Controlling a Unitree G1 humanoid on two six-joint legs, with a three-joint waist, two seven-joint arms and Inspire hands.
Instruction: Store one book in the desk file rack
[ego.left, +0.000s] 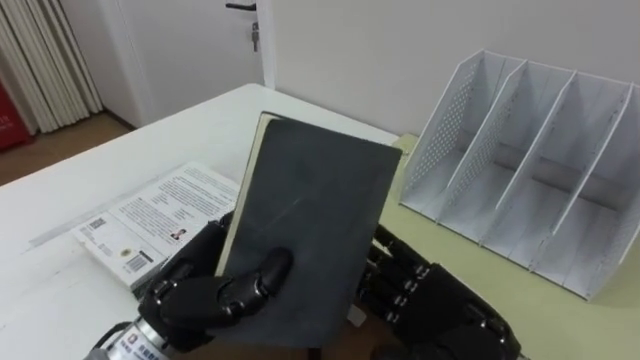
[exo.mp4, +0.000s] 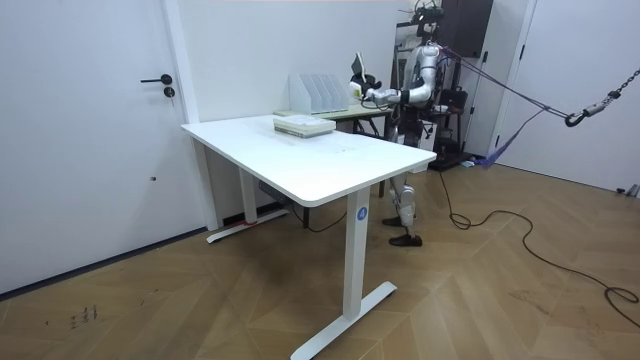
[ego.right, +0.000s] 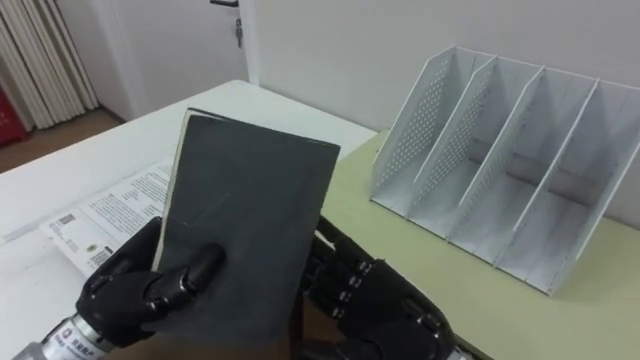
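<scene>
Clamping a dark grey hardcover book (ego.left: 305, 225) upright, left of the white perforated file rack (ego.left: 530, 170), left hand (ego.left: 195, 295) pinching its lower cover, right hand (ego.left: 440, 310) open beside it.

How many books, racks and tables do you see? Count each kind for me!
Books: 3 (dark book held in the left hand, two stacked books lying on the white table)
File racks: 1 (white file rack)
Tables: 2 (white table, green desk)
Total: 6
</scene>
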